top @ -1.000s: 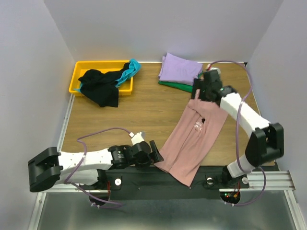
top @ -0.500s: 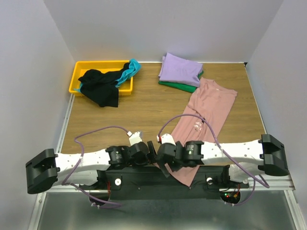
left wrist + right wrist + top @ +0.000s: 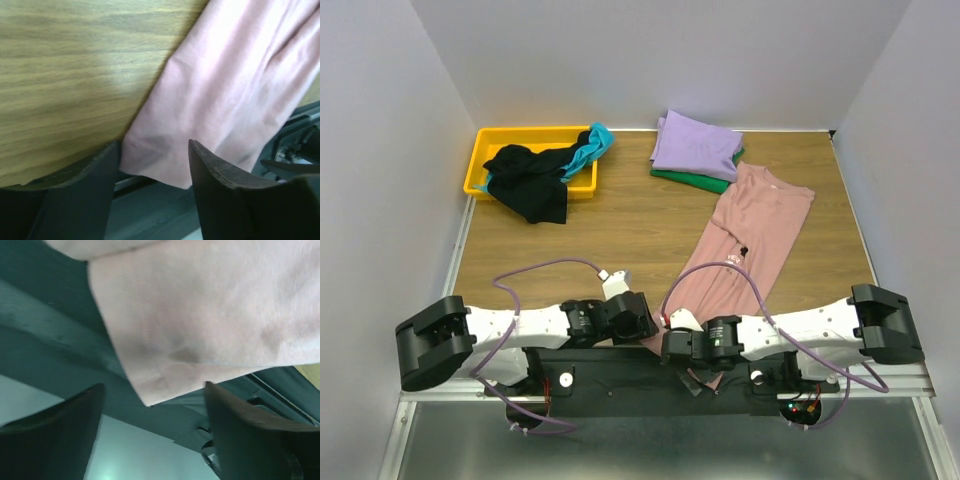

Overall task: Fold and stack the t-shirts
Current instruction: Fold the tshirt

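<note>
A dusty-pink t-shirt (image 3: 745, 240) lies flat and slanted on the table, its hem hanging over the near edge. My left gripper (image 3: 644, 323) is open at the hem's left corner; in the left wrist view the pink cloth (image 3: 200, 100) lies between and beyond the open gripper (image 3: 154, 150). My right gripper (image 3: 674, 345) is open just right of it, at the hem over the edge; the right wrist view shows the pink hem corner (image 3: 165, 355) between the spread gripper (image 3: 154, 390). Neither holds cloth. A folded lavender tee (image 3: 695, 145) lies on a folded green one (image 3: 692, 178) at the back.
A yellow bin (image 3: 478, 165) at the back left holds a black tee (image 3: 530, 182) spilling over its front rim and a teal tee (image 3: 594, 143). The black arm-mount rail (image 3: 620, 375) runs along the near edge. Grey walls close in on three sides.
My right gripper let go of the shirt's collar at the back right and swung down to the hem at the near edge. The shirt settled flat. My left gripper shifted slightly right.
</note>
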Tool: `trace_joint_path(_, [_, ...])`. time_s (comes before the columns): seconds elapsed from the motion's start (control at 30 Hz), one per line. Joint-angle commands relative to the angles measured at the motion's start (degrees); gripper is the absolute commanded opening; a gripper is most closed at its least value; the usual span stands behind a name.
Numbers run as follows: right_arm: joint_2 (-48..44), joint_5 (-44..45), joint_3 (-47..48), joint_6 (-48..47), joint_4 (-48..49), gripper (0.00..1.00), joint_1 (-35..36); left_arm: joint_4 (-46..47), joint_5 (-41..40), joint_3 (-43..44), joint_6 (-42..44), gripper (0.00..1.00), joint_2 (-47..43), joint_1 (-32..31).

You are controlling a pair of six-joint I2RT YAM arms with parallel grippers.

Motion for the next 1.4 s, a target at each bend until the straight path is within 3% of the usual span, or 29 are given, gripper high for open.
trace_joint_path(0.0, [0.91, 0.99, -1.54, 2.14, -0.04, 0.76, 0.49, -3.16, -0.92, 0.21, 0.56, 0.58, 3.86, 0.57])
trace_joint_path(0.07, [1.70, 0.20, -3.29, 2.32, 1.36, 0.66, 0.49, -2.64, -0.57, 0.65, 0.74, 0.55, 5.18, 0.48])
trace_joint_path(0.27, [3.02, -1.91, -5.15, 1.97, 3.39, 0.55, 0.49, -2.29, 0.31, 1.79, 1.70, 0.28, 7.20, 0.66])
trace_joint_path(0.3, [3.02, -1.57, -5.58, 2.23, 3.39, 0.40, 0.40, -2.28, 0.22, 1.88, 1.79, 0.16, 7.21, 0.66])
trace_joint_path(0.37, [2.76, -0.51, -5.68, 3.19, 3.22, 0.24, 0.40, -2.11, 0.22, 2.23, 2.66, 0.00, 7.21, 0.66])
trace_joint_path(0.4, [2.32, 0.45, -5.33, 3.63, 3.13, 0.09, 0.49, -1.93, 0.05, 2.67, 2.93, 0.00, 7.21, 0.66])
trace_joint_path(0.5, [0.39, 2.74, -4.19, 5.39, 1.38, 0.01, 0.32, -1.93, -0.74, 4.77, 5.21, 0.00, 6.77, 0.66])
trace_joint_path(0.73, [-1.63, 16.36, 1.70, 10.85, -9.96, 0.00, -3.37, -3.08, -3.82, 10.93, 9.52, 0.00, 5.01, 4.16])
trace_joint_path(0.93, [-2.95, 24.53, 5.74, 12.25, -16.47, 0.00, -13.37, 1.67, -3.38, 16.64, 13.82, 0.00, 6.85, 8.56])
trace_joint_path(1.37, [-3.39, 35.26, 10.84, 13.22, -16.82, 0.00, -32.81, 2.02, 2.51, 41.86, 23.85, 0.00, 27.85, 16.30])
